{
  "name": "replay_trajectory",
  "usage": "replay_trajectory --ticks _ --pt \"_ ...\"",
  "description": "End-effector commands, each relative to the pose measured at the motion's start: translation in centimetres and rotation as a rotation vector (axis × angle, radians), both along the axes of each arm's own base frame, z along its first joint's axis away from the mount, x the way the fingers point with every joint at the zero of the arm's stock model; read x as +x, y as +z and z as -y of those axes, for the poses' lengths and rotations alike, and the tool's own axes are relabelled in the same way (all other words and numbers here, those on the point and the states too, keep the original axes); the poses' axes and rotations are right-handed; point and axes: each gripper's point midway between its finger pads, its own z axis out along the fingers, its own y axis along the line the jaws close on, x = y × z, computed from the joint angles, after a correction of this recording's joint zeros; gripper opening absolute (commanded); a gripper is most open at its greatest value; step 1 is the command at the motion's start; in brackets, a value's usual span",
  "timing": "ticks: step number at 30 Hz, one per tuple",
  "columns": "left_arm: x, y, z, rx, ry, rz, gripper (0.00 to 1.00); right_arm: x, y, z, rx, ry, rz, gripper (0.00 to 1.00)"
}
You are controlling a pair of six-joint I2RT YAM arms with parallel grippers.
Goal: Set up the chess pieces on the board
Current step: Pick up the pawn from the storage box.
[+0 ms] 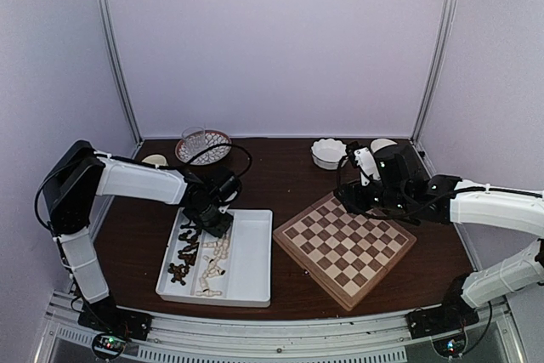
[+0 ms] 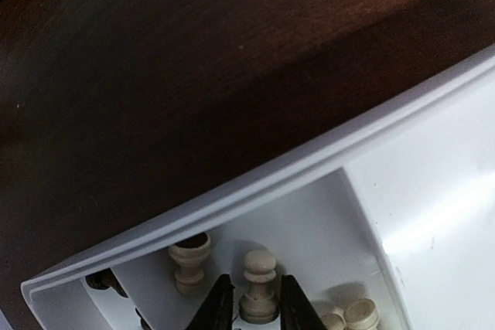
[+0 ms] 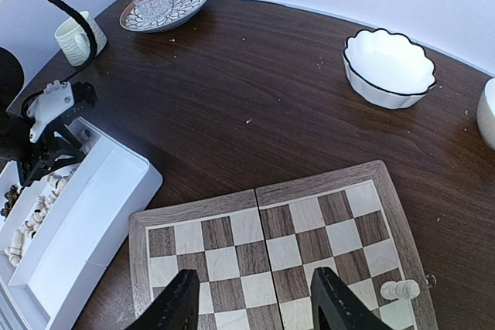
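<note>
Left gripper [image 1: 206, 223] low in tray [image 1: 255, 252], far end of middle compartment. Jaws flanking a pawn [image 2: 259, 293], cream, with fingers [image 2: 219, 308] just beside its base on either side. Not yet clamped, a hair off. Pawn on its side, long axis level, head away from the arms, near the far wall. Second piece [image 2: 189, 259], also cream and lying down, just beside it and outside the jaws. More cream pieces [image 1: 212, 265] lying flat nearer the arms, axes pointing all ways. Dark pieces [image 1: 182, 254] heaped to their left.

Right gripper [image 3: 254, 276] hovering over far corner of board [image 1: 344, 248], jaws spread, nothing between. One cream piece [image 3: 401, 290] on board near its right edge in the wrist view, tipped on its side, long axis running across that view.

Board just right of tray on table [image 1: 280, 167], turned corner-on to the arms. Further back: bowl [image 1: 327, 152], plate [image 1: 202, 146] carrying glass [image 1: 194, 138], cup [image 1: 155, 160].
</note>
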Motion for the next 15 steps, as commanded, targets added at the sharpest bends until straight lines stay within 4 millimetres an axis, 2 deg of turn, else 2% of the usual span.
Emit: replay_trajectory --ticks 1,7,10,15 --pt "-0.5 -0.7 -0.3 0.012 0.019 -0.054 0.17 -0.2 0.6 -0.2 0.013 0.013 0.023 0.52" --pt "-0.6 1.0 0.0 -0.050 0.016 -0.008 0.15 -0.3 0.6 -0.4 0.019 0.021 0.021 0.52" --pt "-0.7 2.9 0.4 -0.104 0.003 0.055 0.16 -0.4 0.8 -0.6 0.032 0.030 0.017 0.52" --pt "-1.5 5.9 2.1 -0.199 -0.094 0.154 0.16 -1.4 1.9 -2.6 0.109 0.121 -0.008 0.52"
